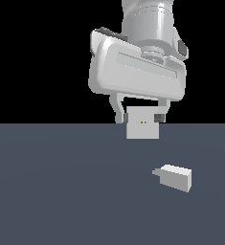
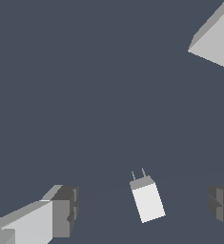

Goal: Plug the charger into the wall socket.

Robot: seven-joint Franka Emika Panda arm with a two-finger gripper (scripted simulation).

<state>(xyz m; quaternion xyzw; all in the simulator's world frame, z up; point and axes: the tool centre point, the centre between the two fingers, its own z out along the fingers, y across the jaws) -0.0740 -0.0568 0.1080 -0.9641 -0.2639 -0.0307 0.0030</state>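
Observation:
The charger (image 1: 176, 177) is a small off-white block lying on the dark floor toward the exterior view's right, its grey stub (image 1: 157, 172) pointing to that view's left. In the wrist view the charger (image 2: 148, 202) lies far below, between the two fingers, with two thin prongs on its grey end. The wall socket (image 1: 142, 131) is an upright off-white plate with two yellowish dots; its corner also shows in the wrist view (image 2: 216, 40). My gripper (image 1: 139, 118) hangs open above the floor, holding nothing. Its fingers (image 1: 118, 115) frame the plate in the exterior view, without touching it.
A flat dark blue-grey floor (image 1: 61, 191) spreads all around the charger and the socket. Behind it the background is black. The arm's white hand (image 1: 138, 72) fills the upper middle of the exterior view.

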